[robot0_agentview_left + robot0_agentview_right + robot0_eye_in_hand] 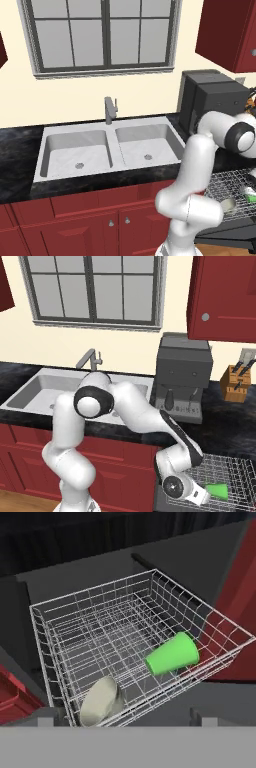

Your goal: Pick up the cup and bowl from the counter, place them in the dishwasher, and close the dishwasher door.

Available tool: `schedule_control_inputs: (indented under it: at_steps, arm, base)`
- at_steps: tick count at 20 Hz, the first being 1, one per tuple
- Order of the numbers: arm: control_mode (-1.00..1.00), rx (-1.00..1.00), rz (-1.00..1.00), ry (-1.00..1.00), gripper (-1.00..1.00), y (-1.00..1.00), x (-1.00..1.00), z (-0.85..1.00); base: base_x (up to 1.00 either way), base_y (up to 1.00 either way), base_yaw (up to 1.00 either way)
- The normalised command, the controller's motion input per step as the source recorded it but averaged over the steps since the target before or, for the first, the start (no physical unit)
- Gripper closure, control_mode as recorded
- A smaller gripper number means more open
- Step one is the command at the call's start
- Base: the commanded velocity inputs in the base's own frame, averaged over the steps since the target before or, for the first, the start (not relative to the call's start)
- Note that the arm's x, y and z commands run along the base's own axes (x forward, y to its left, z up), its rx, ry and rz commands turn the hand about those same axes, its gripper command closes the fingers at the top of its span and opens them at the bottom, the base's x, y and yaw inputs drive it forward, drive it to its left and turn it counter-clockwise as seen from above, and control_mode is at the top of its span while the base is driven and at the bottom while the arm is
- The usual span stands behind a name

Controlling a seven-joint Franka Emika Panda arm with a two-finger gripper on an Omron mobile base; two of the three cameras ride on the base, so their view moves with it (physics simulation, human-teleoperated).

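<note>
- Green plastic is what you see first: the cup lies on its side inside the rack, near one side wall, mouth turned toward that wall.
- You can find the same cup in the right base view as a green wedge lying in the rack just beside the gripper.
- Your bowl, pale grey, sits tipped on its edge in the rack too, against the wall nearest the camera in the hand view and well apart from the cup.
- You have the gripper hanging just over the rack with its jaws spread wide and nothing between them; the two dark fingertips poke up at the bottom of the hand view.
- Your rack is pulled out of the dishwasher, whose dark interior lies behind it; the dishwasher door is down, lying flat under the rack.
- You can see the counter, black speckled stone, running above the rack, with dark red cabinet fronts below it.
- Your coffee machine stands on the counter directly above the rack, with a knife block just beside it.
- You have the steel double sink and its faucet set in the counter beside the coffee machine, under the window.
</note>
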Motion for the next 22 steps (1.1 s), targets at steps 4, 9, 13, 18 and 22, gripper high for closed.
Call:
schedule_control_inputs:
  at_steps: [4, 9, 13, 18, 22]
  arm:
    - [-1.00, 0.31, 0.00, 0.00, -1.00, -0.02, -0.46, 0.65]
    - [-1.00, 0.10, 0.00, 0.00, -1.00, 0.00, -0.12, 0.40]
    - [-1.00, 0.07, 0.00, 0.00, -1.00, 0.05, -0.12, 0.19]
    - [-1.00, 0.11, 0.00, 0.00, -1.00, 0.00, -0.14, 0.12]
    - [-1.00, 0.13, 0.00, -0.02, -1.00, 0.00, -0.25, 0.15]
  base:
    - [0.00, 0.00, 0.00]
    - [0.00, 0.00, 0.00]
    - [0.00, 0.00, 0.00]
    - [0.00, 0.00, 0.00]
    - [0.00, 0.00, 0.00]
